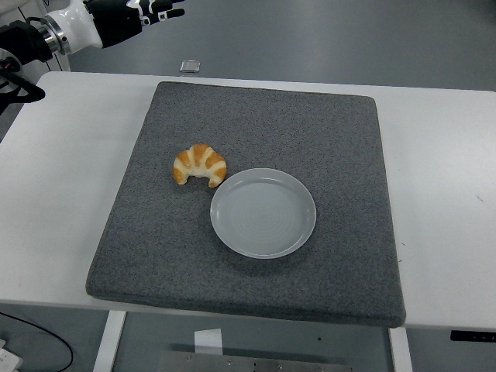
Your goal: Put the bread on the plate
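Note:
A golden croissant lies on the grey mat, just left of and touching the rim of a pale grey plate. The plate holds nothing. My left hand is high at the top left corner, beyond the table's far edge, fingers stretched out to the right and holding nothing. It is far from the croissant. The right arm does not show.
The mat covers the middle of the white table. A small grey square object lies on the floor behind the table's far edge.

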